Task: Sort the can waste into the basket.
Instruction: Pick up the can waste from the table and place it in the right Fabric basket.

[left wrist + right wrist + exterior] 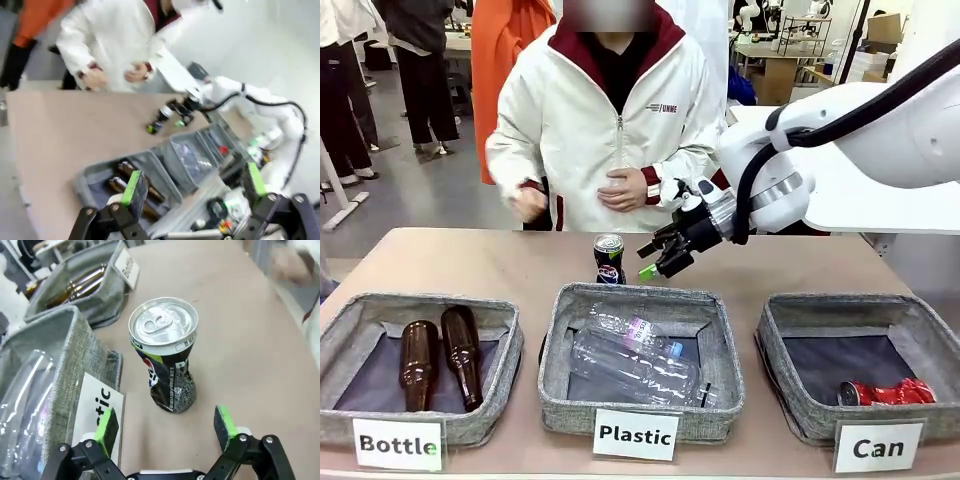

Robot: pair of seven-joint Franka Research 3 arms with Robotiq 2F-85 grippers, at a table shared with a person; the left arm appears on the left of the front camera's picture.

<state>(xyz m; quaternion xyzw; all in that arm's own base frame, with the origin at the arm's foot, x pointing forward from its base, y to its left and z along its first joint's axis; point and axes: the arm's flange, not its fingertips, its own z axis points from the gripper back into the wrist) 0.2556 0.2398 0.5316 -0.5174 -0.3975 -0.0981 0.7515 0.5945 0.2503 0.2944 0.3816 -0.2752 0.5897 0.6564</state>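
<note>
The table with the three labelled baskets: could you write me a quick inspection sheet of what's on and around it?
Surface: tan table, bare between items.
Job's things: dark dented Pepsi can with silver top upright behind the middle basket; crushed red can lying in the grey woven "Can" basket.
Clutter: two brown glass bottles in the "Bottle" basket; clear plastic bottles in the "Plastic" basket.
Grippers: right gripper open beside the Pepsi can; left gripper open, raised above the table.
Cables: black cable along the right arm.
Surroundings: person in white jacket at far side.

Dented Pepsi can (609,259) upright behind Plastic basket; crushed red can (887,392) lying in Can basket (790,330).
</note>
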